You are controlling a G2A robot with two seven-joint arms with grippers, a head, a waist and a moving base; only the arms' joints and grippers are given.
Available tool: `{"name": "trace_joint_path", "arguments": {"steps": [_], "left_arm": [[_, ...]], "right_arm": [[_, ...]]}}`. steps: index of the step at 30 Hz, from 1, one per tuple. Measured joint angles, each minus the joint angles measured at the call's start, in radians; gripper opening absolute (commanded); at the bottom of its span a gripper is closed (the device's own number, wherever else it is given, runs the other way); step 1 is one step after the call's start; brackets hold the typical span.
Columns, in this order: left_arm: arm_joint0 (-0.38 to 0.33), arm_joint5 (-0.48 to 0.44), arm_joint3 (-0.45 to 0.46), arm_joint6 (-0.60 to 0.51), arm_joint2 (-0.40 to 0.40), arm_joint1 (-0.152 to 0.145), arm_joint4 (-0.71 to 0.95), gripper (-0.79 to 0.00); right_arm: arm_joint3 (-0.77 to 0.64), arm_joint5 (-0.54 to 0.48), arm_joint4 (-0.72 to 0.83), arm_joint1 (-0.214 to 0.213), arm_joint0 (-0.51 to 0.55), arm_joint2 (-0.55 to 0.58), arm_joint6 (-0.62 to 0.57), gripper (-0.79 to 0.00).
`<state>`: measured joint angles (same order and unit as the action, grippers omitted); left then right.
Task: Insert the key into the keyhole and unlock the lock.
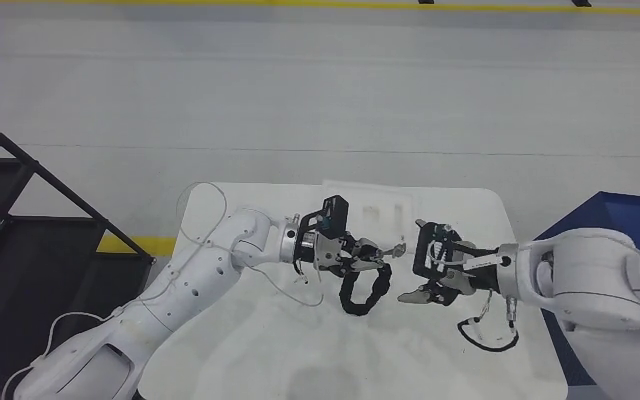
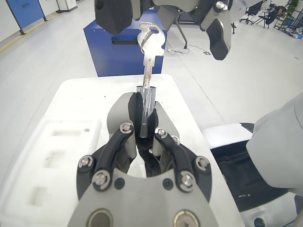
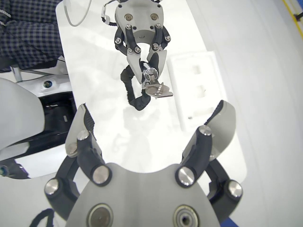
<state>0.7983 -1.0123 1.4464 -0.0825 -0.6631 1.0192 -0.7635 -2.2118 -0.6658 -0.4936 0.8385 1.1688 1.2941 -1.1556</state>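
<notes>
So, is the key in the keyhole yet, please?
In: the key has its blade in the lock, which the left gripper grips; the open right gripper is off it.

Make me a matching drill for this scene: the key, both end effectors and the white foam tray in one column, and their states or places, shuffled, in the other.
Things:
1. key
2. left end effector
3. right end effector
4. foam tray

States or places:
A. open, holding nothing
B. lying on the table
C. blade in the keyhole of the lock
D. shut on the lock

Pairs: 1-C, 2-D, 3-A, 4-B
</notes>
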Motion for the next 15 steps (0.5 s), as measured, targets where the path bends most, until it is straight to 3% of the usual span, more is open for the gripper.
{"name": "trace_joint_path", "arguments": {"steps": [7,15], "left_arm": [[-0.003,0.000,-0.004,-0.008,0.005,0.001,0.018,-0.785],[-0.006,0.000,-0.005,-0.007,0.008,0.003,0.016,-0.785]], "right_arm": [[-0.053,-0.062,-0.167,-0.027,-0.017,-0.099,0.064,0.000],[-0.054,-0.042,-0.184,-0.043,-0.086,-0.197,0.043,0.000]]}}
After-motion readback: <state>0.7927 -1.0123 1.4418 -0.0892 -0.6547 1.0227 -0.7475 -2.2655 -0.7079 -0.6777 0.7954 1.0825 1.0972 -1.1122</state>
